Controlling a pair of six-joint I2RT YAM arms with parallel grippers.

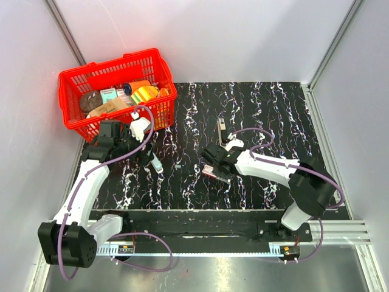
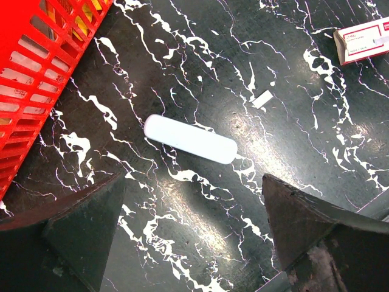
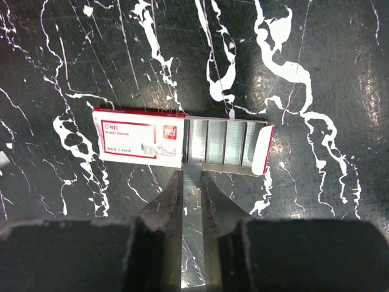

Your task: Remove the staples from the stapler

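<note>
A thin stapler (image 1: 221,129) lies on the black marbled table, behind my right gripper (image 1: 211,165). In the right wrist view my right gripper (image 3: 191,174) is shut on a silver strip of staples (image 3: 191,170). It holds the strip at the near edge of an open red-and-white staple box (image 3: 140,139), whose tray (image 3: 226,142) holds several more strips. My left gripper (image 2: 193,179) is open and empty. It hovers well above a white oblong piece (image 2: 189,139), which also shows in the top view (image 1: 156,163).
A red basket (image 1: 73,100) full of items stands at the back left, close to my left arm, and its wall shows in the left wrist view (image 2: 42,67). A small white scrap (image 2: 262,99) lies on the table. The staple box (image 2: 364,39) shows at that view's top right.
</note>
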